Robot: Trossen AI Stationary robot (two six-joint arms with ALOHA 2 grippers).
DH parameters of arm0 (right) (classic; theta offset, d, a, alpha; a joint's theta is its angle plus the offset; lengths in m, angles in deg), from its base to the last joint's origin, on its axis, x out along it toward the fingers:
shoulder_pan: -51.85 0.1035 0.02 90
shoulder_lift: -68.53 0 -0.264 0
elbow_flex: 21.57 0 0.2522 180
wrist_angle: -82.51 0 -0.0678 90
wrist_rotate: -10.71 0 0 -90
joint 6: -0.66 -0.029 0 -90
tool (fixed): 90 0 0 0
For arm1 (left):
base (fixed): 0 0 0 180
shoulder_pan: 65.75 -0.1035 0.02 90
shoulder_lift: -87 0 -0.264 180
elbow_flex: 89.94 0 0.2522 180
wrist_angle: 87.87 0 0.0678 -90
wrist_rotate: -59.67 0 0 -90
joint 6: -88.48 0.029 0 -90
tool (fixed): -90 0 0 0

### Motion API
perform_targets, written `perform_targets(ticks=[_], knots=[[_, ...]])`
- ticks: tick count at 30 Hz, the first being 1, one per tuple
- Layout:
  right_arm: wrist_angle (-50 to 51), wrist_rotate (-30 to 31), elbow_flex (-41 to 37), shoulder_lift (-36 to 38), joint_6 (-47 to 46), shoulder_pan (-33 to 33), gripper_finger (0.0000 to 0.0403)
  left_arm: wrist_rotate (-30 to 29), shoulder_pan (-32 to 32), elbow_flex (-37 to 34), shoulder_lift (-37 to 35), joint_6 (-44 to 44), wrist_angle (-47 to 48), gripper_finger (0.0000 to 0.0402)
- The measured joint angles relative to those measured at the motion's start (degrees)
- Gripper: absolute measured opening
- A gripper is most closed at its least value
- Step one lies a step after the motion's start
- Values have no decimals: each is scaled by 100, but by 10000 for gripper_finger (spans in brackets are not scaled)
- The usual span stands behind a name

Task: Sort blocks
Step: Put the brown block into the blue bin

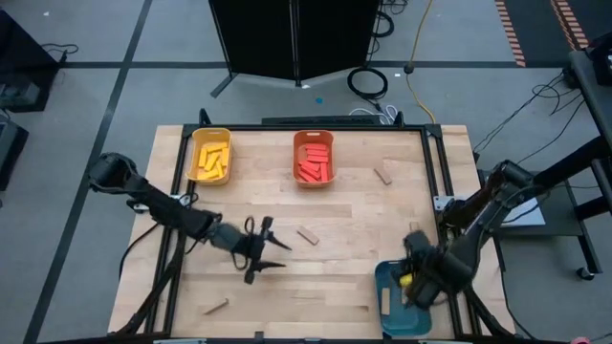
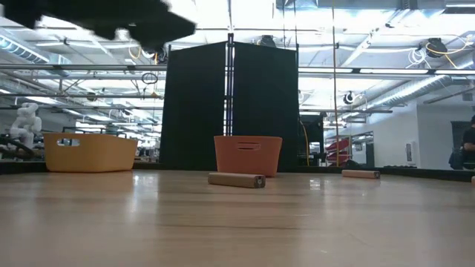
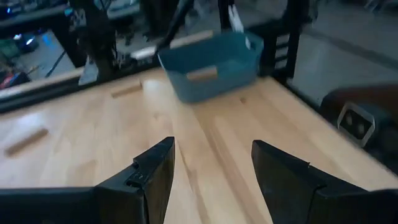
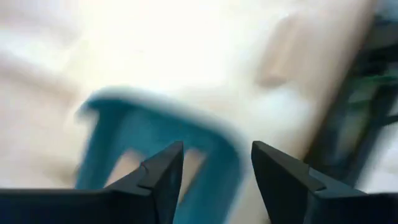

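While the left gripper (image 1: 271, 254) hovers over the counter (image 1: 344, 277) mid-front, its jaws are spread wide and empty, touching nothing. Right gripper (image 1: 413, 287) sits above the teal bin (image 1: 384, 277), jaws apart, nothing between them. Tan blocks lie loose: one (image 1: 307, 236) mid-counter, one (image 1: 383, 176) near the orange bin (image 1: 313, 139), one (image 1: 216, 307) front-left, one behind the teal bin. Yellow blocks (image 1: 210, 161) fill the yellow bin (image 1: 211, 133); red blocks (image 1: 315, 163) the orange.

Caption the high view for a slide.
Left tool open over bare table; right tool above teal bin; four tan blocks still loose.
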Motion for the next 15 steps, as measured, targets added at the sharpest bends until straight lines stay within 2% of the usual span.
perform_targets(ticks=[3,5,7,10,15], knots=[[859,-72,-60,162,-207,-406,178,945,-659,0,0,62,-423,211],[955,-256,-255,338,-14,-789,177,1636,-1177,0,0,118,-745,211],[645,-352,-556,570,488,-1249,177,2269,-1682,0,0,120,-1100,211],[-69,-93,-1064,912,1481,-2018,176,3146,-2326,0,0,-205,-1521,211],[-666,97,-1844,1474,3109,-3571,176,4278,-2930,0,0,-568,-2018,211]])
